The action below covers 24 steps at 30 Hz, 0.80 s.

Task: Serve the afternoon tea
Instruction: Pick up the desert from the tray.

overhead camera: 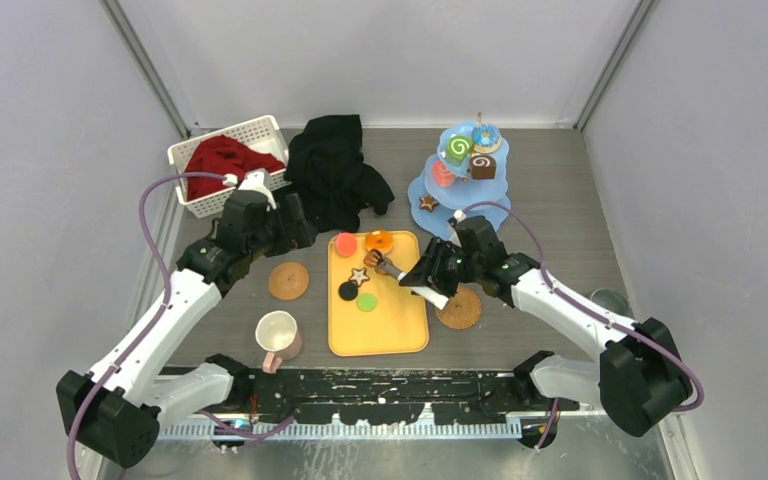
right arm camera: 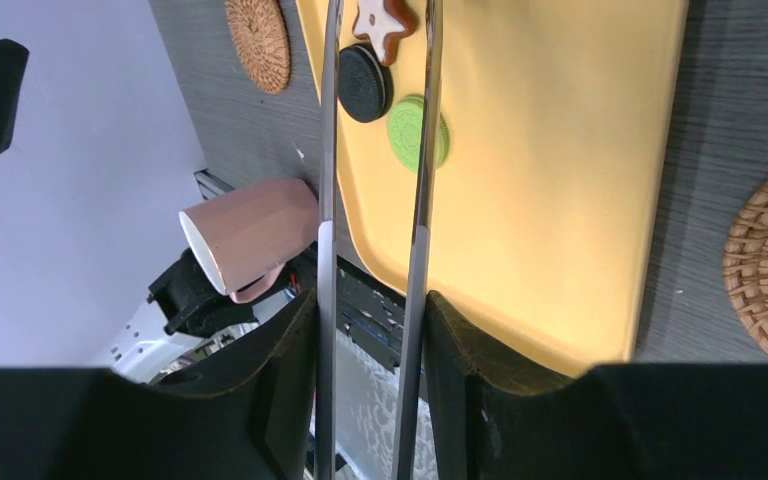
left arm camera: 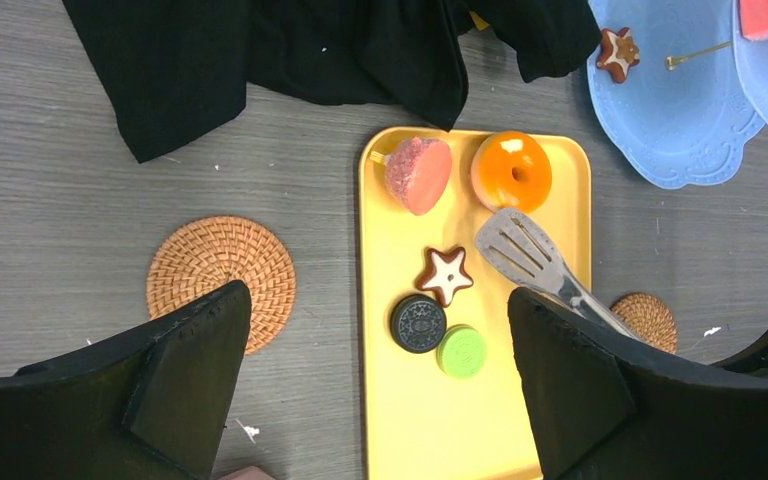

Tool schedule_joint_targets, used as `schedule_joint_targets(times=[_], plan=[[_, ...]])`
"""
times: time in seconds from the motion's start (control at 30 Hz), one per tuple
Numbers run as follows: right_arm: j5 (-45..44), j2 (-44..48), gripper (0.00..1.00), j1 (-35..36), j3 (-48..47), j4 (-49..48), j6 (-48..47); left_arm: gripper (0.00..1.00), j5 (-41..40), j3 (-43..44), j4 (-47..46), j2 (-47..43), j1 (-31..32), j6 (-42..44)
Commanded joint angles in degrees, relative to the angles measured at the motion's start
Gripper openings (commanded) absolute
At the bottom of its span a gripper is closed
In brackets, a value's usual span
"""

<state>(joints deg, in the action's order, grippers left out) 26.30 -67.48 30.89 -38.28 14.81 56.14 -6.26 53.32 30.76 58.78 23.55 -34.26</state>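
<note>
Back right on the worktop (overhead camera: 560,200), the blue stand (overhead camera: 422,192) carries sweets (overhead camera: 457,150), with more on the yellow tray (overhead camera: 385,325). The left pincer (left arm camera: 378,298) hangs wide open, empty. The right pincer (right arm camera: 370,300) clamps the tongs (right arm camera: 423,150), tips near the star cookie (left arm camera: 446,272).

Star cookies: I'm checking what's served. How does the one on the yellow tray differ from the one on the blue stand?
The tray star cookie lies on the yellow tray, unserved; the stand star cookie rests on the bottom tier of the blue stand. The tray one has a black cookie close beside it; the stand one has none. Both are brown, white-iced.
</note>
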Motion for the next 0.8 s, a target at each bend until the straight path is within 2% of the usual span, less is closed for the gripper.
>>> schedule_joint_targets(times=[0.0, 0.43, 0.77], plan=[[1.0, 2.7, 0.45, -1.2, 0.4, -5.0, 1.8, 0.99, 0.9, 0.1, -3.3, -0.1, -0.3, 0.1], [0.6, 5.2, 0.46, -5.4, 3.4, -5.9, 3.2, 0.99, 0.8, 0.0, -3.4, -0.2, -0.3, -0.2], [-1.3, 4.8, 0.47, -5.9, 4.1, -9.9, 5.6, 0.99, 0.7, 0.0, -3.0, -0.5, -0.3, -0.3]])
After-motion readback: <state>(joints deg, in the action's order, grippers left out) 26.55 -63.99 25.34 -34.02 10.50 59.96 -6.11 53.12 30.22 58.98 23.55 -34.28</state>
